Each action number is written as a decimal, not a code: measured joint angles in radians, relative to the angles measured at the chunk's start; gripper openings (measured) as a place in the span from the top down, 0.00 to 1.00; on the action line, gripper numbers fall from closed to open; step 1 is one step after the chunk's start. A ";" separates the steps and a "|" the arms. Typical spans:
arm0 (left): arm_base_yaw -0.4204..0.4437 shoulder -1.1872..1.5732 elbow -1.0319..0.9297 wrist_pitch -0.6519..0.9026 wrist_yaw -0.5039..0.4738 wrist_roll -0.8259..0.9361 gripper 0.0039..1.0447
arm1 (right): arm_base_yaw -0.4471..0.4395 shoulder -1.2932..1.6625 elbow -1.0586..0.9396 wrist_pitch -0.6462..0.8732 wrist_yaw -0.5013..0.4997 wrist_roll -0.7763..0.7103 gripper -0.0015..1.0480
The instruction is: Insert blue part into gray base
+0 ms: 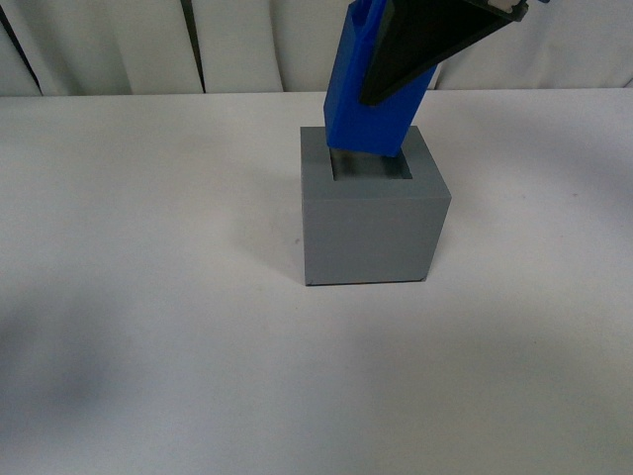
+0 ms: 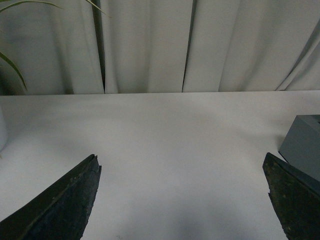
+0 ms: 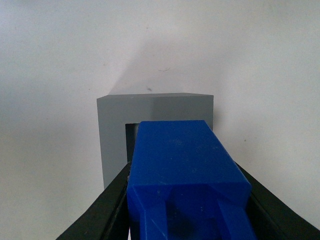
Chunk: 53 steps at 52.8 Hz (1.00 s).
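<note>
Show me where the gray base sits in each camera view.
Front view: gray base at centre, beneath the tilted blue part.
Left wrist view: only its corner shows at the frame edge, beside one left finger.
Right wrist view: mid-frame, partly behind the blue part held by the right fingers.
Shared landmark: the white table.

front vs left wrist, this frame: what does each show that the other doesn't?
Front only: the blue part, tilted, its lower end at the mouth of the socket in the gray base, gripped by the right end effector. Left wrist only: the left end effector, open and empty, and plant leaves. Both: the gray base (just a corner of it in the left wrist view), the white table and the curtain.
</note>
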 joint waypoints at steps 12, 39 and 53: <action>0.000 0.000 0.000 0.000 0.000 0.000 0.06 | 0.003 0.026 0.011 0.000 0.017 0.003 0.55; 0.000 0.000 0.000 0.000 0.000 0.000 0.06 | 0.010 0.050 0.024 -0.010 0.021 0.009 0.55; 0.000 0.000 0.000 0.000 0.000 0.000 0.06 | 0.014 0.065 0.055 -0.051 0.042 0.006 0.55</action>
